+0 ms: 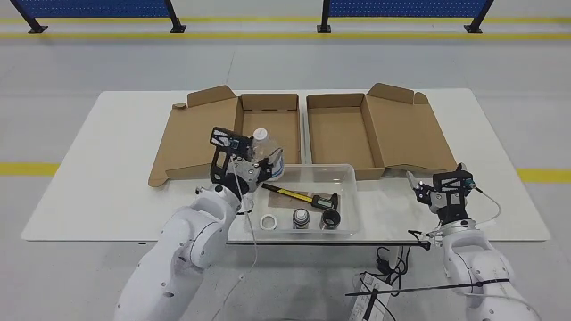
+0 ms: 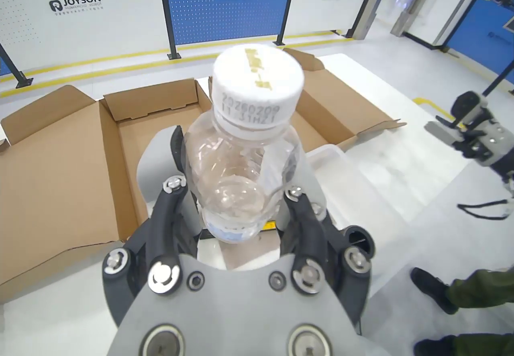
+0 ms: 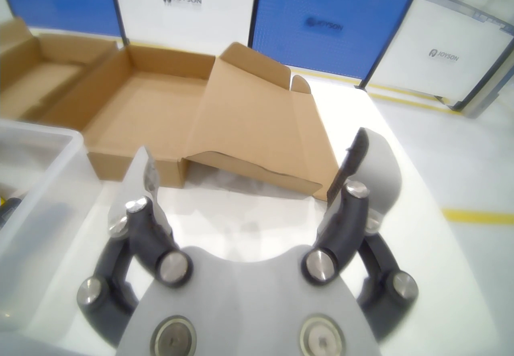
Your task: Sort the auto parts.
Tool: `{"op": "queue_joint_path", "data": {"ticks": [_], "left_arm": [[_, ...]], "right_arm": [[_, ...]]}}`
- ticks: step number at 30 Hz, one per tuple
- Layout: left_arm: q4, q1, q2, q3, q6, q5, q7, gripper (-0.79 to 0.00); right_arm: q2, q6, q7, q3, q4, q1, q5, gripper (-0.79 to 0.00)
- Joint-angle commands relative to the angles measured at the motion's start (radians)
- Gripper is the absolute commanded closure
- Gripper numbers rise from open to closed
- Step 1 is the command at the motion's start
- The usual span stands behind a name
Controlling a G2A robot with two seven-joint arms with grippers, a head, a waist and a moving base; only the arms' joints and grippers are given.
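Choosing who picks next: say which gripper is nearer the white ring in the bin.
Left. The left gripper, holding a bottle, is by the end of the bin where the white ring lies; the right gripper is beyond its opposite end.

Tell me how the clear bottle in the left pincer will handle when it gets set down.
The bottle looks see-through and largely empty, so it is probably light. Its thin clear walls may dent under the left pincer squeezing it. Being round-bodied, it would likely roll if laid on its side.
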Motion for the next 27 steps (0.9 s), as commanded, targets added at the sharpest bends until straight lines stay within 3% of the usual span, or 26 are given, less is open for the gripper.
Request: {"op": "queue_joint_path", "data": {"ticks": [1,5,13,27], "left_arm": [[-0.043,0.007,0.0,-0.012,0.025,-0.02,-0.022,0.0],[-0.124,0.022,-0.001,-0.033,0.056,-0.069,-0.061,0.0],[-0.22,0.013,0.001,-0.066,0.031,-0.157,-0.165,0.0],[-0.226,0.022,0.01,-0.077,-0.029,-0.15,-0.221,0.0]], "right_arm": [[0.0,0.0,0.0,0.0,0.0,0.0,0.0,-0.785],[0.0,0.0,0.0,0.0,0.0,0.0,0.0,-0.785],[0.0,0.0,0.0,0.0,0.0,0.0,0.0,-0.785],[0.0,0.0,0.0,0.0,0.0,0.0,0.0,-0.785]]}}
